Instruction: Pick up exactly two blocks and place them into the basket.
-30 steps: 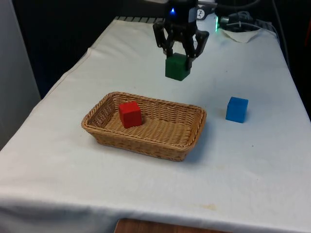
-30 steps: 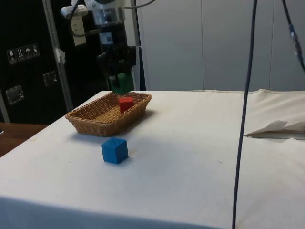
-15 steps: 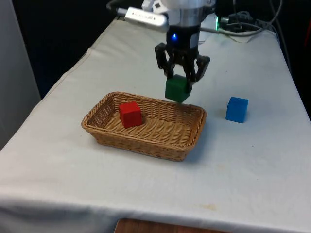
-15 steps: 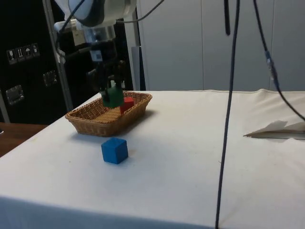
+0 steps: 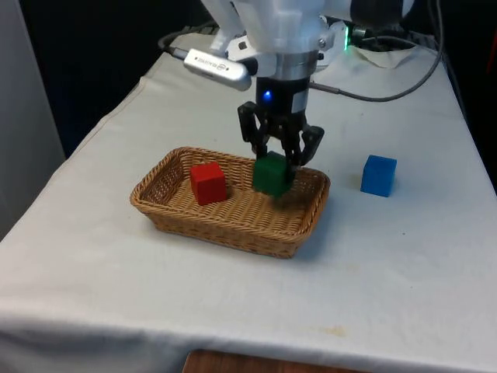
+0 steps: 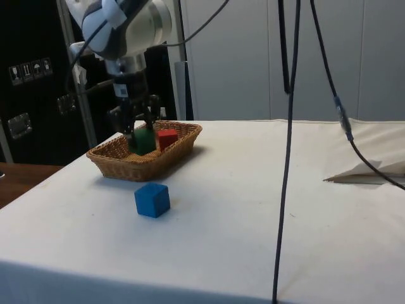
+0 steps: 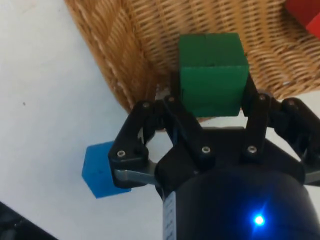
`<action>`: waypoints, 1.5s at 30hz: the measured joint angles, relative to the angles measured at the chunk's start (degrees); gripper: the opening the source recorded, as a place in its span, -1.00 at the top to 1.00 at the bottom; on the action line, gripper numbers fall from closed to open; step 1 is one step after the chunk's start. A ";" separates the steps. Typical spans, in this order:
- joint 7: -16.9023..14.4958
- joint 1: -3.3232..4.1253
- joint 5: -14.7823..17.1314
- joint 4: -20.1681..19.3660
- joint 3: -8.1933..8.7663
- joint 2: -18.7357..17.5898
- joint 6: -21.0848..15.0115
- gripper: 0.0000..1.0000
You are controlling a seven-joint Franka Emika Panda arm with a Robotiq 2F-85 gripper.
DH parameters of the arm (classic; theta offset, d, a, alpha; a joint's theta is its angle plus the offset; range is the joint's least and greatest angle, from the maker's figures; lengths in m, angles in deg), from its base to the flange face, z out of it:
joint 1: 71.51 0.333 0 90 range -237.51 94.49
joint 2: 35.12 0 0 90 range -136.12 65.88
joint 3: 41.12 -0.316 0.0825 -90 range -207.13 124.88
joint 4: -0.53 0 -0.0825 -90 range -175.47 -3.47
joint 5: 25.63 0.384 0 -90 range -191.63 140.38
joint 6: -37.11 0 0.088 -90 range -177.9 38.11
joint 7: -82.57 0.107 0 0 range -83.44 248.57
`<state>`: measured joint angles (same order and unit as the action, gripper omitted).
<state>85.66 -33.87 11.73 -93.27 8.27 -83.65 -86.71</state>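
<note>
Above the wicker basket (image 5: 233, 221), toward the end at the front view's right, the green block (image 5: 272, 174) hangs pinched between the two fingers of the end effector (image 5: 277, 165). The fingers press on opposite side faces of the block, which keeps its underside free to meet the basket floor. The wrist view places the block over the woven interior, just inside the rim, so a release here would probably drop it within the walls. Whether the block already touches the floor cannot be told. A red block (image 5: 208, 183) rests inside the basket toward the front view's left, apart from the green one, leaving room for it. On the tabletop (image 5: 388, 272), a blue block (image 5: 379, 175) stands outside the basket, at the front view's right. With the red block in place, the green one would complete the required pair.
</note>
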 measured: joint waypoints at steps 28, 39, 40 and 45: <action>-2.52 -2.46 7.73 5.21 2.18 -7.91 0.06 -0.07; -2.58 -2.52 7.73 5.21 2.18 -7.91 0.11 -1.00; -2.58 -2.52 7.73 5.21 2.18 -7.91 0.11 -1.00; -2.58 -1.66 7.68 4.76 3.55 -6.93 1.72 -1.00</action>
<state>83.08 -35.53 19.41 -88.51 11.82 -90.58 -84.99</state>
